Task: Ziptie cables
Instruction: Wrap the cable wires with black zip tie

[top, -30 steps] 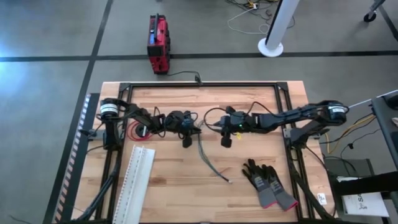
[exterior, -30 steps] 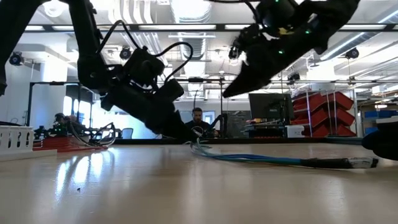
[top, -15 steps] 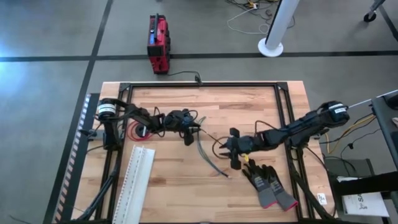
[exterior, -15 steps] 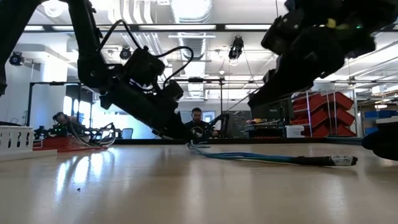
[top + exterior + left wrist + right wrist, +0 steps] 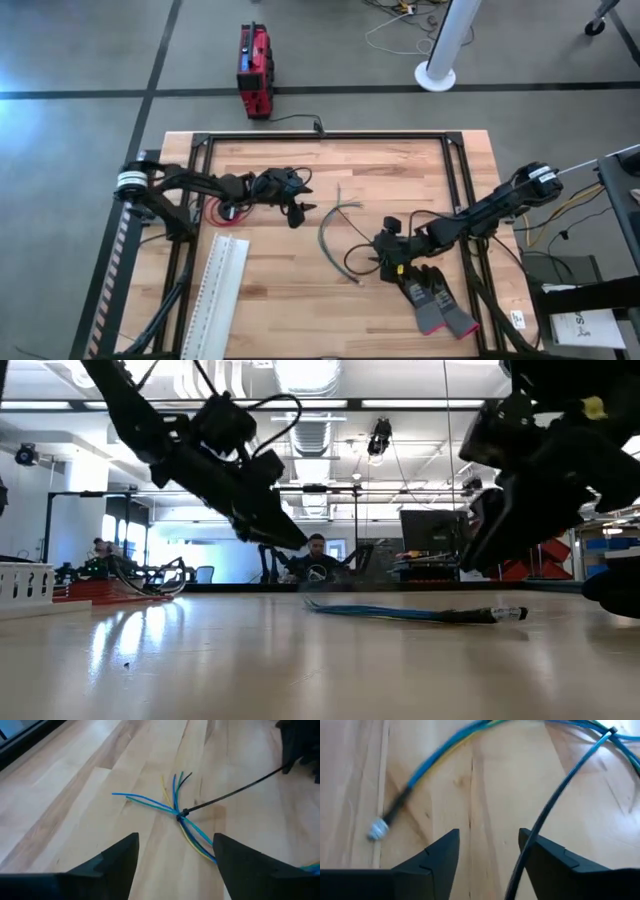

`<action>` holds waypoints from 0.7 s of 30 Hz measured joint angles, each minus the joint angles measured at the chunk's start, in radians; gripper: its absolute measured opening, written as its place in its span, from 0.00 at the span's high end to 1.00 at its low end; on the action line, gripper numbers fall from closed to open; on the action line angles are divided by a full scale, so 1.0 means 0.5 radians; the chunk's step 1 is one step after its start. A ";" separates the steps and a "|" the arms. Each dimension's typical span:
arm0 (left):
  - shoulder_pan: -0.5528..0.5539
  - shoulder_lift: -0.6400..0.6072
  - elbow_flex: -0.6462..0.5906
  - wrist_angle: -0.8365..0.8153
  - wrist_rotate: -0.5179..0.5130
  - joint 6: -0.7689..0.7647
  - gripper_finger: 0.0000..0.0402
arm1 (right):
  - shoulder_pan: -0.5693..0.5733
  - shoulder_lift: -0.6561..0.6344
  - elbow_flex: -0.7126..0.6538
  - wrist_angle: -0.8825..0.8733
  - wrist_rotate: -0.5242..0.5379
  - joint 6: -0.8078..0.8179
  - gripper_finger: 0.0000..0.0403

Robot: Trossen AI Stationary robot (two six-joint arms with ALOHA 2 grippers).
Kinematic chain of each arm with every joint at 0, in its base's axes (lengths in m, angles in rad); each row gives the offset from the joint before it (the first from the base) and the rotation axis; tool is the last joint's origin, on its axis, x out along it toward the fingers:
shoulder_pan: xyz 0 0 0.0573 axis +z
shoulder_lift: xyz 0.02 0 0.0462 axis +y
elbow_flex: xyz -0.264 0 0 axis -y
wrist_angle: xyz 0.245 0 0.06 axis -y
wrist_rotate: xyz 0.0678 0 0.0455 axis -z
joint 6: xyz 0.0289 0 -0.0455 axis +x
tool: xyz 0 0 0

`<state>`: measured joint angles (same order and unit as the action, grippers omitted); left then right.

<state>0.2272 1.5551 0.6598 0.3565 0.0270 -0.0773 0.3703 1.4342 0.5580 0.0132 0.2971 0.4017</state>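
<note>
A: While both arms hang off the bundle, where's the work?

B: cables (image 5: 335,225) lie mid-table, a blue and yellow bunch curving from a fanned far end down to a capped near end. zip tie (image 5: 225,796) is already cinched just below the fan; its black tail runs off toward the right arm.

A: Jaws?

B: left gripper (image 5: 297,210) sits left of the fan end, jaws released and empty, both fingers clear of the wires in its wrist view. right gripper (image 5: 385,255) is just right of the bundle's near half, jaws also spread; a thin black strand crosses between them in the right wrist view, but I can't tell if it touches either one.

A: Axis?

B: Far-to-near, bowed leftward in the middle. Right arm is nearer the capped end, left arm nearer the tie.

A: Next call?

B: My guess: a second tie lower down, so the right arm approaches across the bundle's axis from the right. gloves (image 5: 430,290) lie just near of that gripper, snag risk.
</note>
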 joint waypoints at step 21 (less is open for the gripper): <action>-0.204 0.616 0.105 1.139 0.048 -0.028 0.50 | -0.012 0.005 0.001 0.248 0.509 -0.371 0.33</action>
<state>0.1253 1.8631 0.7123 0.9261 0.0509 -0.0914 0.3645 1.4364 0.5583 0.1374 0.5517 0.2163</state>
